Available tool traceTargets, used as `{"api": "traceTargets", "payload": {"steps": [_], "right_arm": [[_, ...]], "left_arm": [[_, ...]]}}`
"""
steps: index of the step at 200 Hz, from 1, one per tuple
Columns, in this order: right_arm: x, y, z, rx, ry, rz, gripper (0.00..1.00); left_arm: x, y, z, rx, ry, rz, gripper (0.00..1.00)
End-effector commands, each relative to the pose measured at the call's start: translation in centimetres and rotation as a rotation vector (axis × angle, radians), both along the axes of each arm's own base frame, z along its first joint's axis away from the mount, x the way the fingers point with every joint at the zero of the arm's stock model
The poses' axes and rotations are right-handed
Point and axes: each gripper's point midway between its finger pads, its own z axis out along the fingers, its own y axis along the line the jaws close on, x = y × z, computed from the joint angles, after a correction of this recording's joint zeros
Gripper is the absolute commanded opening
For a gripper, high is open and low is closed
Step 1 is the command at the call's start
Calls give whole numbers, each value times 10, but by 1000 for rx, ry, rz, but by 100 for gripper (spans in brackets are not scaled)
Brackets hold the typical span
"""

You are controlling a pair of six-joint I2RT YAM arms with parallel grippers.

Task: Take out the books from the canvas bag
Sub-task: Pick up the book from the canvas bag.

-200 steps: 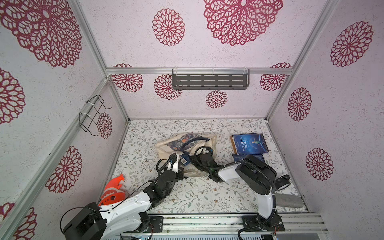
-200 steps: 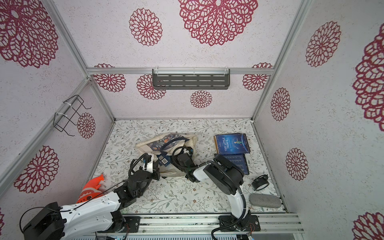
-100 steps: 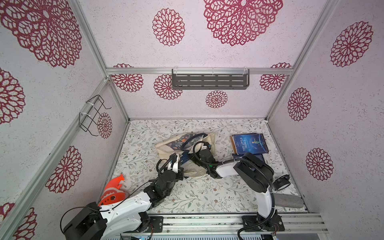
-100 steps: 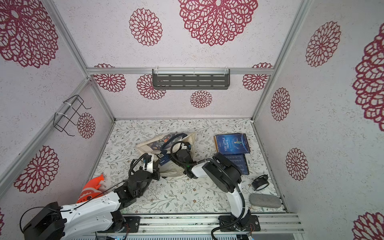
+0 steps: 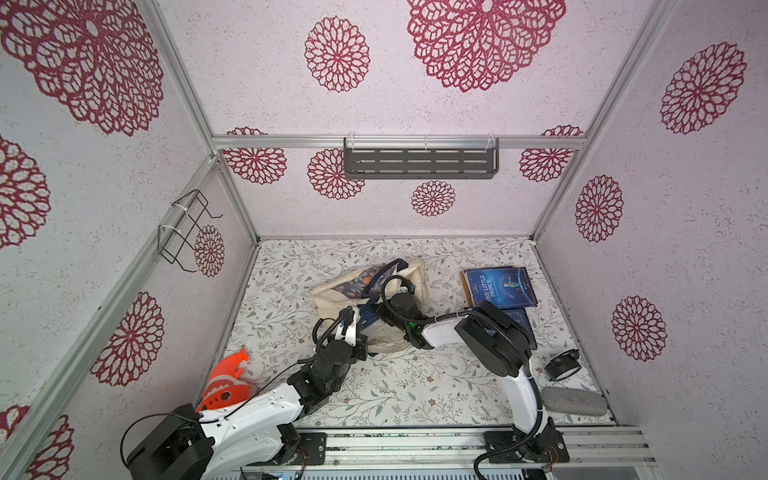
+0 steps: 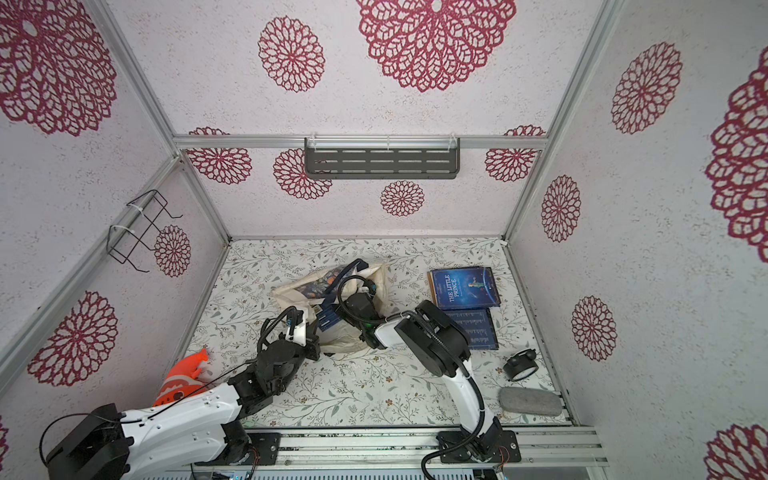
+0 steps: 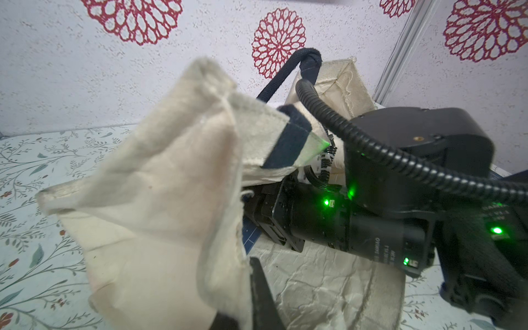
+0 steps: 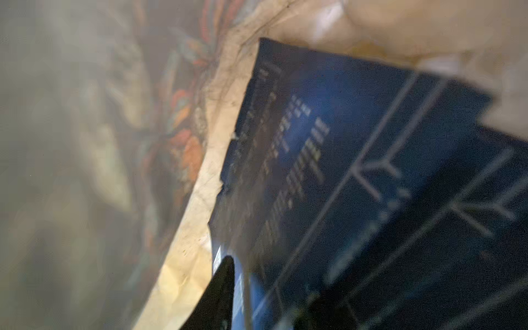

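- left gripper (image 5: pixel 352 321) clenched on raised rim of canvas bag (image 5: pixel 332 291).
- right gripper (image 6: pixel 341 312) inside bag, at a dark blue book (image 8: pixel 357 171); grip cannot be told.
- two books (image 5: pixel 498 286) flat on table (image 5: pixel 415 386), right of bag.

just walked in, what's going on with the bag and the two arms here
The two arms are emptying a canvas bag of books. The left gripper is shut on the bag's cloth edge and holds the mouth up and open. The right gripper is in that mouth, at a dark blue book lying partly inside. Whether it has a grip is not clear from these views. Out on the table, right of the bag in both top views, lie two books.
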Motion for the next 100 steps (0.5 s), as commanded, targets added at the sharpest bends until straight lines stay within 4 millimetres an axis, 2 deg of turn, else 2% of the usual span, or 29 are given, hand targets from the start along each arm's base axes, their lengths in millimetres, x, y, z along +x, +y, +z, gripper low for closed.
{"api": "traceTargets", "payload": {"steps": [1,9,28,61,85,100], "right_arm": [[21,0,20,20,-52,-45,33],[23,2,19,13,-51,-42,32],[25,6,20,8,-57,-31,19],[17,2,22,12,-62,-19,9],[7,-1,34,23,-87,2,0],[0,-6,42,13,-107,6,0]], "left_arm": [[-1,-14,20,-43,-50,-47,0],[-1,-14,20,-43,-51,-45,0],[-1,-14,20,-40,-50,-43,0],[-1,-12,20,-40,-53,-33,0],[1,-8,21,-40,-57,-6,0],[3,-4,20,-39,-58,19,0]]}}
